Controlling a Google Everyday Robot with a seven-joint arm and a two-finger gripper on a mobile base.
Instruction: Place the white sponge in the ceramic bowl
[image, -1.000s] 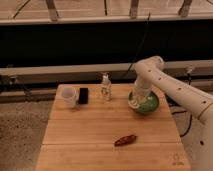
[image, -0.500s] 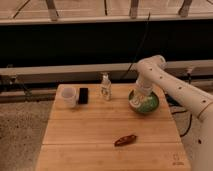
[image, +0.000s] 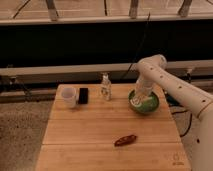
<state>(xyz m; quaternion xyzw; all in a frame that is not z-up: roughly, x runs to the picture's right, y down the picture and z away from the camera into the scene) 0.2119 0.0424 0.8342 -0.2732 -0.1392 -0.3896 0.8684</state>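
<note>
**A:** Camera view has the gripper (image: 138, 98) right of centre in the frame, dipped inside the rim of the bowl (image: 151, 106). There's a pale patch down by its tip, could be the sponge (image: 136, 101), but I honestly can't tell. Where the sponge is exactly, no idea beyond "at the bowl, under the gripper".

**B:** Fingers open or closed?

**A:** Can't tell, the arm covers them. So I'd judge this as the release step, not confirmed done.

**B:** How would you do it well?

**A:** Let go low, with the sponge over the middle of the bowl and not the near rim, so it lies flat instead of perching on the edge. Then lift straight up before swinging away, so the fingers don't drag the sponge out or nudge the bowl off the table (image: 90, 145) edge, which it sits close to.

**B:** Anything nearby to hit?

**A:** The bottle (image: 105, 87) is to the left, mug (image: 69, 96) further left. Going straight up avoids both.
</note>
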